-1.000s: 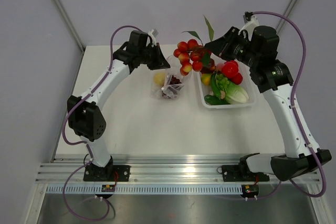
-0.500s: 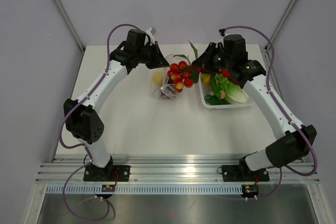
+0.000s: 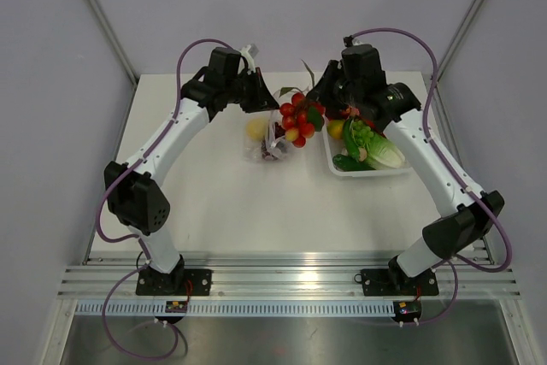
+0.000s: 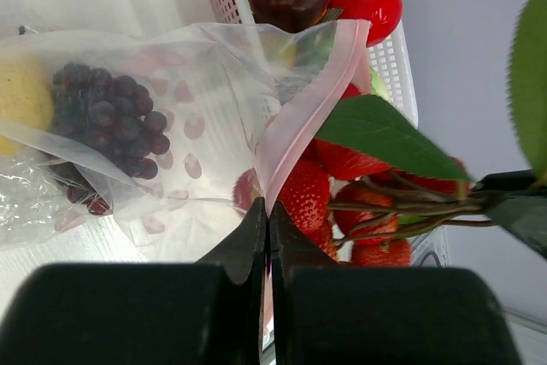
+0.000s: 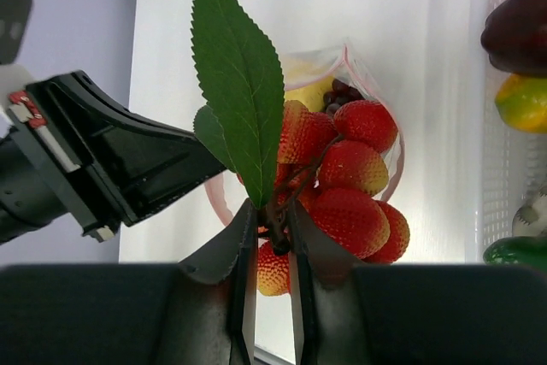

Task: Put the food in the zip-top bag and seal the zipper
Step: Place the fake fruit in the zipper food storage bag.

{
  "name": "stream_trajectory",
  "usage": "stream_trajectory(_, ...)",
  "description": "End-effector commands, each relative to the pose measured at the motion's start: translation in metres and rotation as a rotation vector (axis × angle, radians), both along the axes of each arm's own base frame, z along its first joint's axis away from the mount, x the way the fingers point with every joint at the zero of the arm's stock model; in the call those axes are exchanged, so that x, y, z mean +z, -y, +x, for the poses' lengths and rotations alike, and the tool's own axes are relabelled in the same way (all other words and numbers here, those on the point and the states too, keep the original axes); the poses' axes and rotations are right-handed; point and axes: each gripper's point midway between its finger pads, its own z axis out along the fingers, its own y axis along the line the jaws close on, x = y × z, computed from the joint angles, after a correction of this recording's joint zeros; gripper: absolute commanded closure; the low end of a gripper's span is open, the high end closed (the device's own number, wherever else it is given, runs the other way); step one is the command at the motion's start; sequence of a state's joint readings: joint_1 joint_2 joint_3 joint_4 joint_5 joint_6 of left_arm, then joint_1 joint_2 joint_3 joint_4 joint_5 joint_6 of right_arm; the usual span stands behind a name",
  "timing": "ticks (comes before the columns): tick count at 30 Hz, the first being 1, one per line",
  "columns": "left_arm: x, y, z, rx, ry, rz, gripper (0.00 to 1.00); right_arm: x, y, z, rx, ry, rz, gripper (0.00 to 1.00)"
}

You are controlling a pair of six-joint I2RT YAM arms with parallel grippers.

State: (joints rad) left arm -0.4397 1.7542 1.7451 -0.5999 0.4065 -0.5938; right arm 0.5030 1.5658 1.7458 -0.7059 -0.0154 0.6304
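The clear zip-top bag point(image 3: 272, 141) lies on the table with a yellow lemon point(image 3: 257, 128) and dark grapes point(image 4: 111, 117) inside. My left gripper point(image 4: 269, 211) is shut on the pinkish zipper strip point(image 4: 316, 108) and holds the mouth up and open. My right gripper point(image 5: 275, 228) is shut on the stem of a bunch of red bumpy fruits point(image 5: 350, 177) with green leaves point(image 5: 239, 74). The bunch point(image 3: 297, 121) hangs right over the bag's mouth point(image 5: 395, 117), and some fruits sit at the opening point(image 4: 342, 203).
A white mesh basket point(image 3: 402, 165) at the right holds red tomatoes, a lemon point(image 5: 521, 100), green vegetables and pale lettuce point(image 3: 380, 153). It stands close beside the bag. The left gripper's black body point(image 5: 111, 160) is just left of the bunch.
My right arm has swung left, carrying the red fruit bunch from above the basket to over the bag's mouth. The left gripper has kept its hold on the bag edge.
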Motion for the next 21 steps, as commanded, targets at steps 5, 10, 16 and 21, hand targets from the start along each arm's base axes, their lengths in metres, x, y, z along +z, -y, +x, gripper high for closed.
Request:
stream_trajectory(5,0.031,0.005,-0.007,-0.04,0.079,-0.04,1.0,0.054,0.001,0.012,-0.054,0.109,0.074,1.0)
stream_trajectory(10,0.033,0.004,-0.009,-0.044,0.085,-0.039,1.0,0.05,-0.01,0.022,-0.052,0.085,0.103,1.0)
stream_trajectory(16,0.034,0.001,-0.012,-0.045,0.091,-0.031,1.0,0.044,-0.018,0.033,-0.062,0.062,0.128,1.0)
stream_trajectory(21,0.036,-0.001,-0.012,-0.043,0.102,-0.023,1.0,0.039,-0.019,0.036,-0.069,0.048,0.127,1.0)
